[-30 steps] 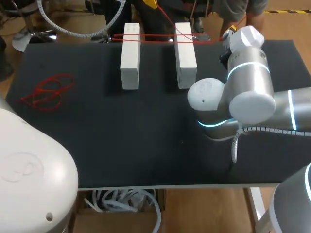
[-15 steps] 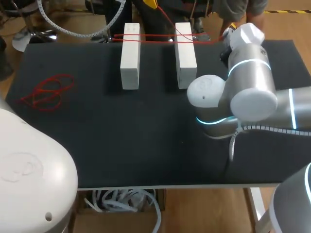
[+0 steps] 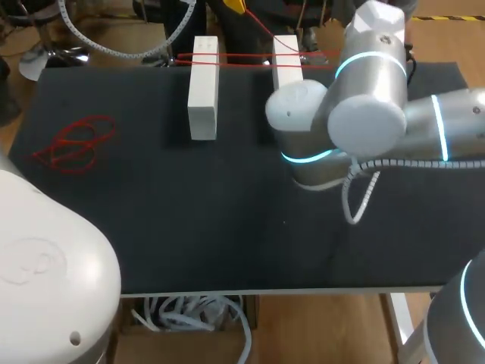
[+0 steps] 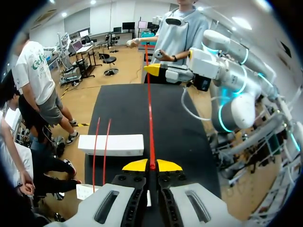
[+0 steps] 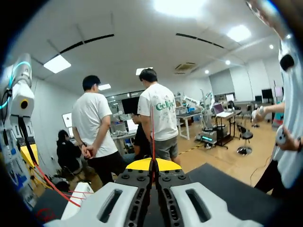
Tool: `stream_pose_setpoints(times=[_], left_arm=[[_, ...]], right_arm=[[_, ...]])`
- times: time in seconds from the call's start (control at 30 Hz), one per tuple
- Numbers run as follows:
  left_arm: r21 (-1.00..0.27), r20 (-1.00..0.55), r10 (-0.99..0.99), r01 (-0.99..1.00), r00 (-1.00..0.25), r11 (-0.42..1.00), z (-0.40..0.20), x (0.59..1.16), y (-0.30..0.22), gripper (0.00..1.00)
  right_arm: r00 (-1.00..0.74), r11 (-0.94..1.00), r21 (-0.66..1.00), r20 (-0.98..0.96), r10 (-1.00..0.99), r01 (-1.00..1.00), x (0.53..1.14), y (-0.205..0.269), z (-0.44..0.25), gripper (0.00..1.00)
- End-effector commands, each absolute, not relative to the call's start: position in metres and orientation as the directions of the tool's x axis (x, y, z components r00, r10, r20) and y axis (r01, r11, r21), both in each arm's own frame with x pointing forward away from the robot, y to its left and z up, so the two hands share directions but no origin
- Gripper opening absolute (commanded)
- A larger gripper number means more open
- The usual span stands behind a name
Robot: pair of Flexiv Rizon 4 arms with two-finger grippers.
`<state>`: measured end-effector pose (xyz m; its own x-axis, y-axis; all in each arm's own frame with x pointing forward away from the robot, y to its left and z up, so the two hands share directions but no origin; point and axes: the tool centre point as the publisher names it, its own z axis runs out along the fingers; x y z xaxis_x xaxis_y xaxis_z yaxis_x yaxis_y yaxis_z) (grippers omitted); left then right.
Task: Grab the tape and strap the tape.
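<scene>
**Right arm swung in over the right block, tape held at both ends**

Table (image 3: 151,212): no change. Right arm (image 3: 364,114) has swung left and toward the far edge in the last second. Its elbow now hides most of the right block (image 3: 286,53), which was in full view before. Left block (image 3: 203,91) hasn't moved.

Tape (image 3: 242,57) lies as two red lines across the far ends of both blocks, same as before. A spare red tangle (image 3: 76,142) sits well apart on the table's left side.

Left gripper (image 4: 152,166): tips pinched on the tape, which runs straight to the right gripper (image 5: 152,164), also clamped on it. My read: it's carrying the strand round for another wrap, so the strapping isn't finished.
</scene>
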<state>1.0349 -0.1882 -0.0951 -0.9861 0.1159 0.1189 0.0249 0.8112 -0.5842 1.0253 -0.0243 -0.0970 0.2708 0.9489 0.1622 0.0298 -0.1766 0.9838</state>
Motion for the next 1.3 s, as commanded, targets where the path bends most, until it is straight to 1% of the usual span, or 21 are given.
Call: stream_pose_setpoints(times=[0.03, 0.17, 0.2, 0.97, 1.0, 1.03, 1.1, 1.13, 1.2, 1.3], left_arm=[[-0.580, 0.122, 0.116, 0.024, -0.986, 0.814, -0.094, 1.035, -0.188, 0.00], [-0.580, 0.122, 0.116, 0.024, -0.986, 0.814, -0.094, 1.035, -0.188, 0.00], [-0.580, 0.122, 0.116, 0.024, -0.986, 0.814, -0.094, 1.035, -0.188, 0.00], [-0.580, 0.122, 0.116, 0.024, -0.986, 0.814, -0.094, 1.035, -0.188, 0.00], [-0.580, 0.122, 0.116, 0.024, -0.986, 0.814, -0.094, 1.035, -0.188, 0.00], [-0.580, 0.122, 0.116, 0.024, -0.986, 0.814, -0.094, 1.035, -0.188, 0.00], [-0.580, 0.122, 0.116, 0.024, -0.986, 0.814, -0.094, 1.035, -0.188, 0.00], [-0.580, 0.122, 0.116, 0.024, -0.986, 0.814, -0.094, 1.035, -0.188, 0.00], [-0.580, 0.122, 0.116, 0.024, -0.986, 0.814, -0.094, 1.035, -0.188, 0.00], [-0.580, 0.122, 0.116, 0.024, -0.986, 0.814, -0.094, 1.035, -0.188, 0.00]], right_arm=[[0.312, -0.106, 0.983, 0.054, 0.948, 0.153, 1.016, -0.012, -0.067, 0.00], [0.297, -0.022, 0.990, -0.021, 0.955, 0.140, 1.012, -0.003, -0.057, 0.00], [0.287, -0.046, 0.988, 0.002, 0.958, 0.146, 1.011, 0.000, -0.055, 0.00], [0.287, -0.046, 0.988, 0.002, 0.958, 0.146, 1.011, 0.000, -0.055, 0.00], [0.256, 0.008, 0.986, -0.051, 0.965, 0.168, 1.010, 0.010, -0.054, 0.00], [0.253, 0.106, 0.988, -0.131, 0.959, 0.110, 1.008, 0.020, -0.054, 0.00], [0.221, 0.222, 0.960, -0.256, 0.941, 0.168, 1.008, 0.035, -0.055, 0.00], [0.208, 0.312, 0.943, -0.331, 0.921, 0.119, 1.003, 0.039, -0.055, 0.00], [0.182, 0.392, 0.906, -0.417, 0.890, 0.158, 0.999, 0.046, -0.056, 0.00], [0.152, 0.528, 0.836, -0.547, 0.823, 0.149, 0.994, 0.054, -0.057, 0.00]])
